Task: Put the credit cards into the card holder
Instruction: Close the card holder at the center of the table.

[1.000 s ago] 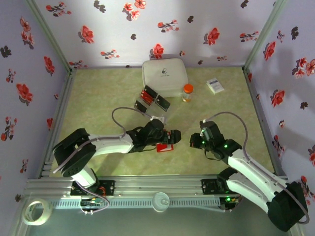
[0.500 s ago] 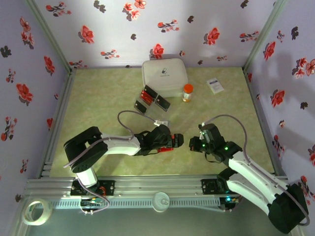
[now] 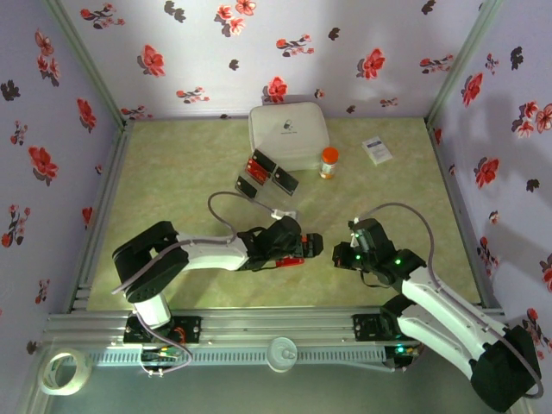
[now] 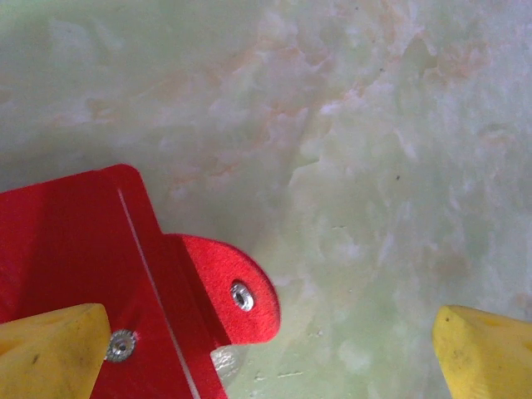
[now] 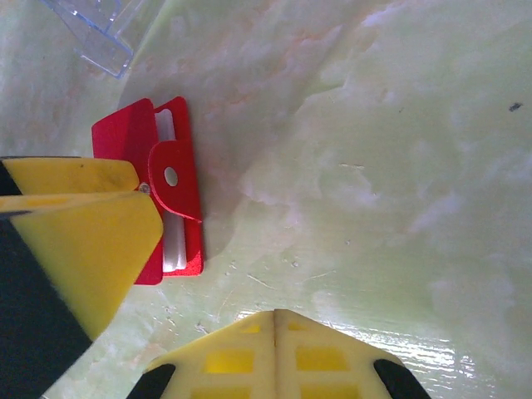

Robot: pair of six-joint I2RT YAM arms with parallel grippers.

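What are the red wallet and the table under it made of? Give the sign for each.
Wallet: matte red, probably leather or imitation leather; dull soft sheen, a fine seam line, a rounded tab with a shiny metal snap.
Table: smooth pale green marbled surface, likely printed vinyl or laminate; slight gloss, veined pattern, no visible grain.

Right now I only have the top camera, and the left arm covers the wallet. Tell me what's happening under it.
Observer: The left gripper stands wide open, one finger over the red wallet.
Operator: Describe the wallet's flap.
Observer: The rounded flap sticks out past the edge, its metal snap showing.
Operator: Check the right gripper.
Observer: Its fingers are pressed together, holding nothing.
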